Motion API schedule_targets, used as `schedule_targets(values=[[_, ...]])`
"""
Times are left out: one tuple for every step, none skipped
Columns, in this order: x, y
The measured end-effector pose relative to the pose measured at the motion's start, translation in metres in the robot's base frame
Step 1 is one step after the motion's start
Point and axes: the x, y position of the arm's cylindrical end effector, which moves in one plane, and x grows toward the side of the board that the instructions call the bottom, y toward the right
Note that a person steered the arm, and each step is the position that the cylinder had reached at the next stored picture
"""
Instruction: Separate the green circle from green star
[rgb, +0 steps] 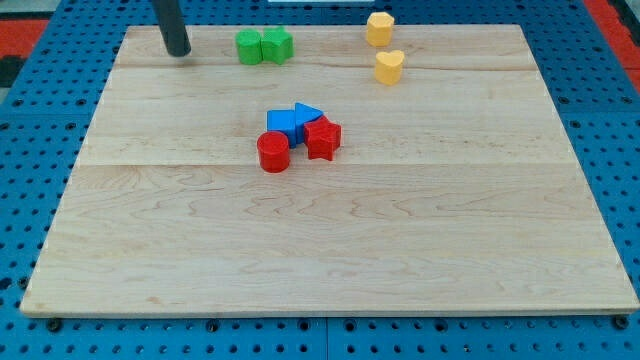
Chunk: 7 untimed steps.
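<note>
The green circle (249, 47) and the green star (277, 44) sit touching side by side near the view's top edge of the wooden board (320, 240), the circle on the left. My tip (179, 52) rests on the board to the left of the green circle, apart from it by nearly two block widths.
A red cylinder (273, 152), a red star (323, 138), a blue cube (284, 125) and a blue triangle (308, 113) cluster mid-board. A yellow hexagon (379, 28) and a yellow heart (389, 67) lie at the top right. Blue pegboard surrounds the board.
</note>
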Motion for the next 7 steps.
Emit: schedule_targets(values=[[-0.006,0.065],[0.023,0.132],[0.029,0.174],[0.041,0.175],[0.071,0.212],[0.102,0.21],[0.051,0.134]])
